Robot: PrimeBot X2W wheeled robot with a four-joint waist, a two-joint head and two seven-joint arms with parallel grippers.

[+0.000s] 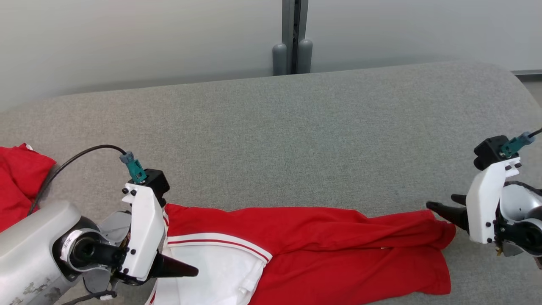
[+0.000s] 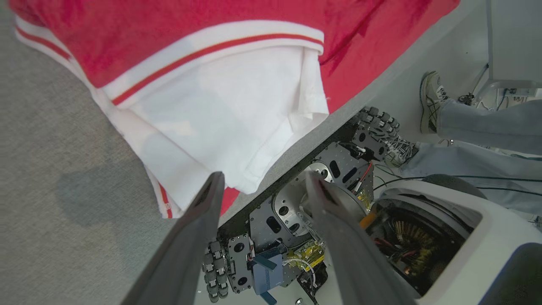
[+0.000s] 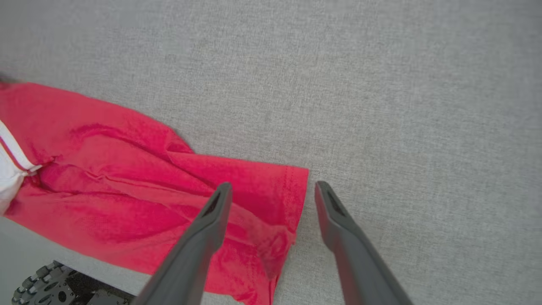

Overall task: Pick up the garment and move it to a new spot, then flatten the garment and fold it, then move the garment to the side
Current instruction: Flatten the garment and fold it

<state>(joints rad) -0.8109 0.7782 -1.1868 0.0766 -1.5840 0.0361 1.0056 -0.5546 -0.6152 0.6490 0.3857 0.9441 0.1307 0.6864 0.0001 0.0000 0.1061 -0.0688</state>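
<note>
The garment (image 1: 322, 250) is red with a white, red-striped part. It lies stretched out left to right near the front edge of the grey padded surface (image 1: 296, 140). At its white end, my left gripper (image 1: 186, 271) stands open with nothing between its fingers. In the left wrist view, the left gripper (image 2: 264, 180) hovers over the garment's (image 2: 211, 110) white corner at the surface's edge. My right gripper (image 1: 442, 203) is open at the red end. In the right wrist view, the right gripper (image 3: 273, 188) straddles the hem of the garment (image 3: 127, 178) without holding it.
Another red cloth (image 1: 17, 178) lies at the far left of the surface. A grey post (image 1: 292, 38) stands against the wall behind. Below the front edge are my wheeled base (image 2: 322, 212) and a person's shoe (image 2: 432, 101) and jeans leg.
</note>
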